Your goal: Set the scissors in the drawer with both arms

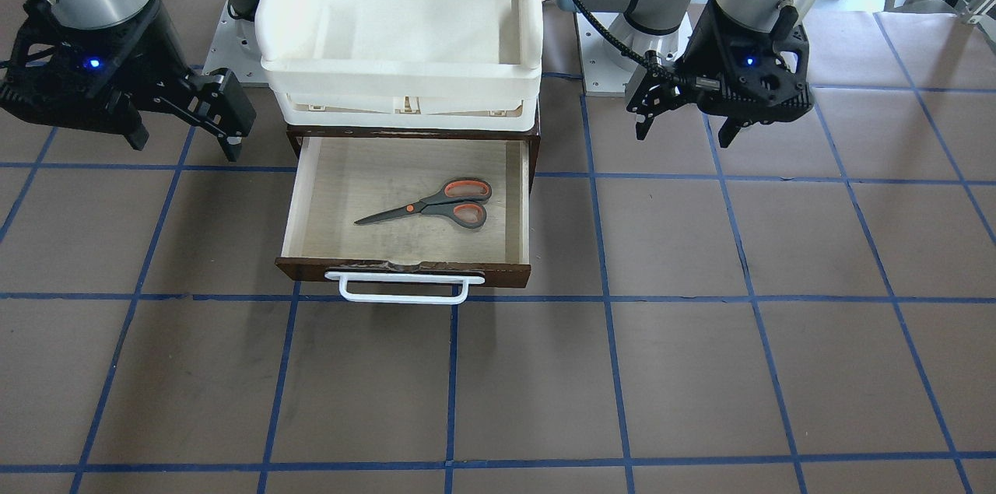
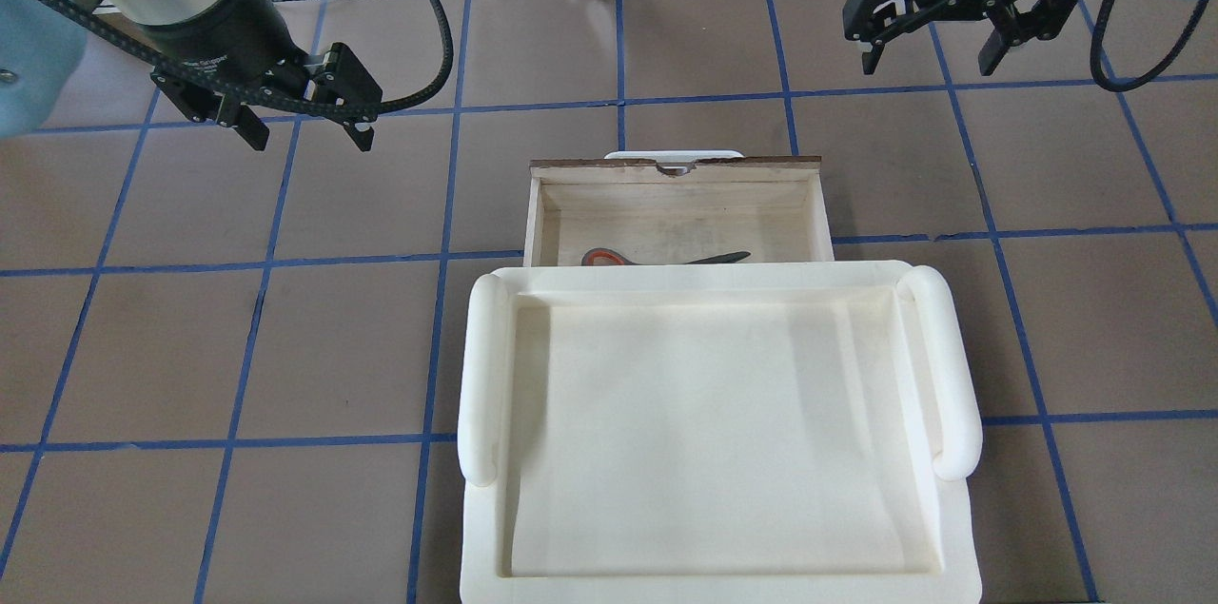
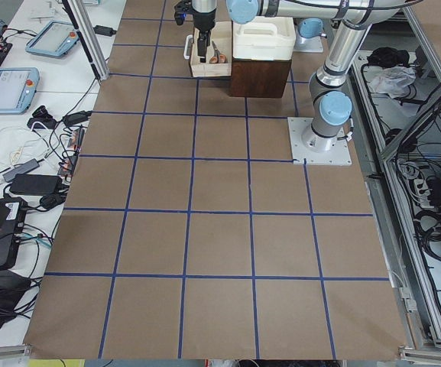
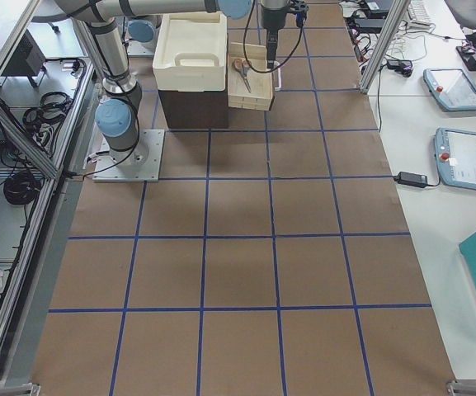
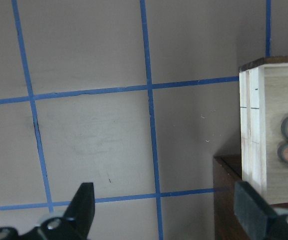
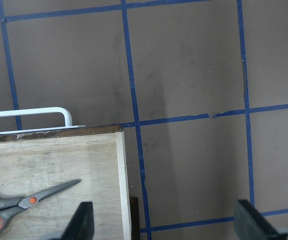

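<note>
Your scissors (image 1: 432, 204) lie in the open drawer (image 1: 311, 268) mid-frame, so the left gripper (image 1: 685, 138) and right gripper (image 1: 187, 148) hang wide and empty near the top corners.

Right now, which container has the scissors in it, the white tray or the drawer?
The pulled-out wooden drawer, pale inside with a white handle. The scissors lie flat on its floor; the white foam tray sits above it.

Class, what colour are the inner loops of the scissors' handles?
Orange-red, inside grey handles; the scissors show best in the front-facing view.
</note>
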`<action>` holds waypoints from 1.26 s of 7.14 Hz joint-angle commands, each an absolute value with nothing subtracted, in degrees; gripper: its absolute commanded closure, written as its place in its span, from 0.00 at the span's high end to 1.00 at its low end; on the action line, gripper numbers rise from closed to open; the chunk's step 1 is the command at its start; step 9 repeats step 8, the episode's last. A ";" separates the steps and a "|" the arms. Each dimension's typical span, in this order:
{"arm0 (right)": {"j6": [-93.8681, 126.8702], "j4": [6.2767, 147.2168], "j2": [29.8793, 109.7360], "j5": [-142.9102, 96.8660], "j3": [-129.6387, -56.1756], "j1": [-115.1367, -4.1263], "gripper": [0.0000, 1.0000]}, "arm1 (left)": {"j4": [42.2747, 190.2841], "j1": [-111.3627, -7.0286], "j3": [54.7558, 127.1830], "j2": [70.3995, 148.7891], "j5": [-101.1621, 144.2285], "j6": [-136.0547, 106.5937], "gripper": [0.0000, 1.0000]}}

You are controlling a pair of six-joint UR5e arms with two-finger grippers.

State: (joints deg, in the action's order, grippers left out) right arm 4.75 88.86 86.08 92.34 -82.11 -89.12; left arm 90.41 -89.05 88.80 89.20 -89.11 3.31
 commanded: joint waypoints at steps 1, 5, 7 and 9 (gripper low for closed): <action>4.75 88.86 86.13 92.55 -82.18 -89.12 1.00 | 91.23 -89.12 89.38 87.63 -89.47 1.23 1.00; 5.19 88.77 86.22 91.93 -82.18 -89.21 1.00 | 93.34 -88.59 89.30 86.31 -91.94 1.23 1.00; 5.19 88.77 86.31 92.02 -82.09 -89.21 1.00 | 92.64 -88.59 89.30 86.57 -92.11 1.32 1.00; 5.19 88.77 86.31 92.02 -82.18 -89.21 1.00 | 92.64 -88.51 89.30 86.49 -92.02 1.41 1.00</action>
